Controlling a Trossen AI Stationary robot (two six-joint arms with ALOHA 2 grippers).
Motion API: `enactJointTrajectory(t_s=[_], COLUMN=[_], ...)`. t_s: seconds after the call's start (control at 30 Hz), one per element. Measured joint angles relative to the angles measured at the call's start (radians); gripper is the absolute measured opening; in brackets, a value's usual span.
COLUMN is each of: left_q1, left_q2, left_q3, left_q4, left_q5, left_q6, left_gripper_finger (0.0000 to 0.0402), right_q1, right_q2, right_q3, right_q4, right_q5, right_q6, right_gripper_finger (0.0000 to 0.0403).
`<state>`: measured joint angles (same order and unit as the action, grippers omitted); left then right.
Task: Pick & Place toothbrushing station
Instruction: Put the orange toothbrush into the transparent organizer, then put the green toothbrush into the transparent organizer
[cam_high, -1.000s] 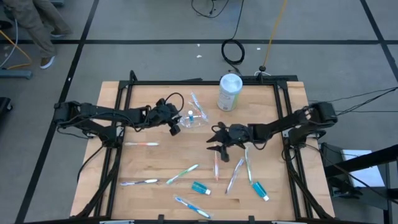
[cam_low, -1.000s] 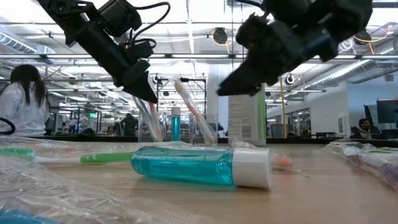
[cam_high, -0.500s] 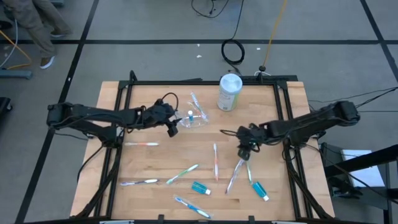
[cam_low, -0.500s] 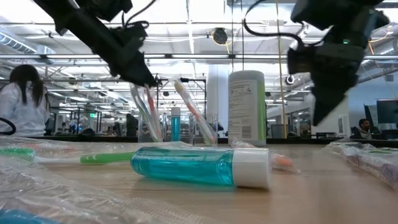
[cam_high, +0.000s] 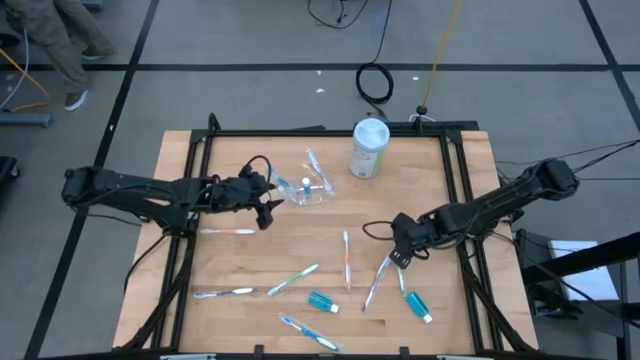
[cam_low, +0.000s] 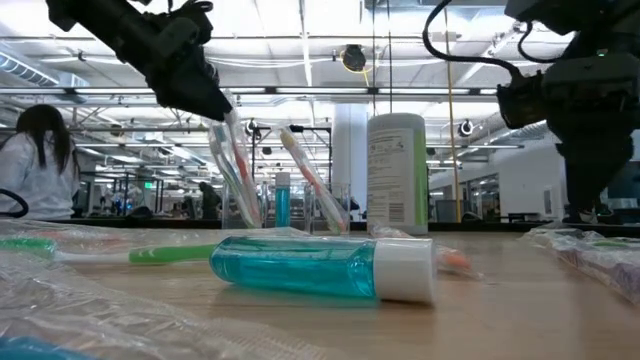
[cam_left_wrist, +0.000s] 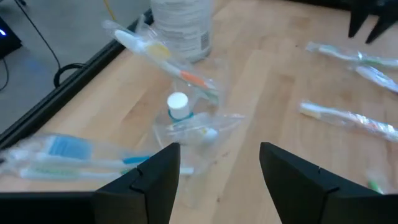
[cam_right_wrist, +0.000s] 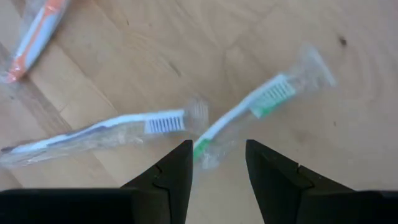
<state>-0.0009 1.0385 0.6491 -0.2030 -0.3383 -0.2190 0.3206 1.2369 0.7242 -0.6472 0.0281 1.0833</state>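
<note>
The clear cup (cam_high: 312, 194) stands at the table's far middle. It holds a blue toothpaste tube (cam_left_wrist: 178, 106) and a few wrapped toothbrushes (cam_low: 305, 175) that lean out over its rim. My left gripper (cam_high: 266, 207) hovers open to the cup's left, pointing at it (cam_left_wrist: 217, 177), clear of it. My right gripper (cam_high: 401, 254) hangs open at the right, pointing down over two wrapped toothbrushes lying on the wood: a green one (cam_right_wrist: 261, 102) and a dark-handled one (cam_right_wrist: 112, 134). Its fingers touch neither.
A white-and-green canister (cam_high: 369, 148) stands behind the cup. Loose wrapped toothbrushes (cam_high: 295, 278) and blue tubes (cam_high: 322, 302) lie over the near half, and one tube (cam_low: 320, 268) lies close to the low camera. A black frame (cam_high: 200, 150) runs around the table's edges.
My left gripper has drawn back from the toothbrushes in the cup toward the table's left edge and has risen. My right gripper has swung from the table's middle toward the right edge and tipped from near level to pointing down. The cup and the loose toothbrushes have stayed put.
</note>
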Motion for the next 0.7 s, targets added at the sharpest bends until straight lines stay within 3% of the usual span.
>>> enactJointTrajectory(t_s=[0.17, 0.4, 0.53, 0.7], left_q1=[-0.027, -0.029, -0.029, -0.029], left_q2=[-0.001, -0.001, -0.001, 0.002], left_q3=[0.000, 0.000, 0.000, 0.000], left_q4=[-0.001, -0.022, -0.101, -0.219], left_q5=[0.001, 0.000, 0.001, 0.001], left_q6=[0.014, -0.001, -0.004, -0.005], left_gripper_finger=[0.0228, 0.0228, 0.0228, 0.0228], right_q1=[0.021, 0.022, 0.022, 0.022], right_q2=[0.027, 0.079, 0.080, 0.079], right_q3=[-0.001, -0.073, -0.149, -0.197], right_q4=[0.000, 0.137, 0.272, 0.286], right_q5=[0.080, 0.053, 0.050, 0.070], right_q6=[-0.005, 0.027, 0.058, 0.057], right_gripper_finger=[0.0141, 0.0141, 0.0141, 0.0126])
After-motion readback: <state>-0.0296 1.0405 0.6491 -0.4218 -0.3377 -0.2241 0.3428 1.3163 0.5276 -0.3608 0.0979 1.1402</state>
